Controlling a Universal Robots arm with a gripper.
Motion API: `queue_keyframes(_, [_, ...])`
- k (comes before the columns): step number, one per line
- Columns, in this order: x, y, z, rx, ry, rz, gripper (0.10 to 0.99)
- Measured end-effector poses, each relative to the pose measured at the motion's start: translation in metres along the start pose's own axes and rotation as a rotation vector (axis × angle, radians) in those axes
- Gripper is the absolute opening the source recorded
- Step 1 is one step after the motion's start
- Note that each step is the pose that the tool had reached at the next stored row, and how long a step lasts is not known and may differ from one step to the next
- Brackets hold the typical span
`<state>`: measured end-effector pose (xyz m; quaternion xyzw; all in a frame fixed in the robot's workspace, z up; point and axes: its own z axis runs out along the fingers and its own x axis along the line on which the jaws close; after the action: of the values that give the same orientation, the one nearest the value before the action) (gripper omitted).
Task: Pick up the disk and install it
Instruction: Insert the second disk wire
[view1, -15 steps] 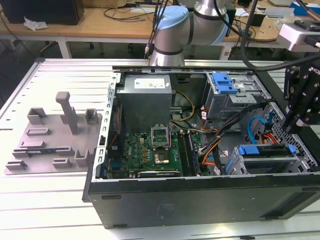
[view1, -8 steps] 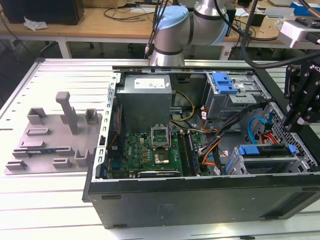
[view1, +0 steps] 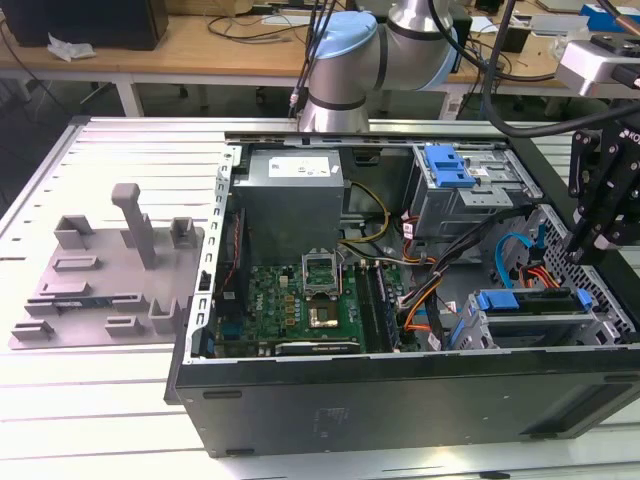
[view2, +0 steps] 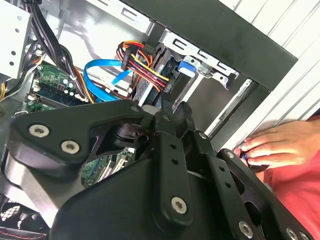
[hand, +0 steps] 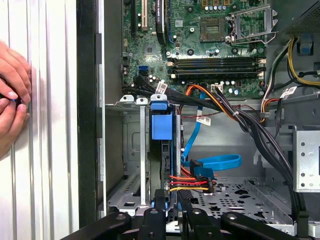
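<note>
Gripper, partly open, hangs at the exterior view's right over the open case on the slatted table, above the disk seated in its cage. In the second wrist view a hand lies on the table outside the case wall; the first wrist view shows it beside that same edge

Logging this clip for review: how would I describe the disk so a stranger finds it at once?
Find the open black computer case; in its near corner at the exterior view's right sits a grey metal drive cage. The disk is slotted in it, its bright blue frame setting it apart from the bare metal bays alongside.
</note>
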<state>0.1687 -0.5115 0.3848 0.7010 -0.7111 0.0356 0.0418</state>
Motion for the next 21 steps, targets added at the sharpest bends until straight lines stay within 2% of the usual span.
queue_keyframes(2, [-0.0004,0.0,-0.0001,0.0,0.0006,0.0,0.243])
queue_keyframes(5, [-0.0025,0.0,-0.0003,0.0,0.0065,-0.001,0.243])
queue_keyframes(7, [-0.0168,0.0003,-0.002,0.001,0.0351,-0.004,0.243])
queue_keyframes(8, [-0.0199,0.0003,-0.0022,0.001,0.0445,-0.005,0.243])
queue_keyframes(10, [-0.022,0.0003,-0.0024,0.001,0.0523,-0.006,0.243])
queue_keyframes(14, [-0.0222,0.0004,-0.0025,0.002,0.0528,-0.007,0.255])
queue_keyframes(15, [-0.0222,0.0005,-0.0024,0.002,0.0531,-0.007,0.314])
queue_keyframes(16, [-0.0224,0.0005,-0.0024,0.002,0.0534,-0.007,0.314])
queue_keyframes(17, [-0.0227,0.0005,-0.0025,0.002,0.0537,-0.007,0.38])
queue_keyframes(18, [-0.0237,0.0006,-0.0027,0.002,0.0545,-0.007,0.38])
queue_keyframes(20, [-0.0263,0.0005,-0.0029,0.002,0.0612,-0.007,0.38])
queue_keyframes(21, [-0.0279,0.0006,-0.0031,0.002,0.0682,-0.007,0.38])
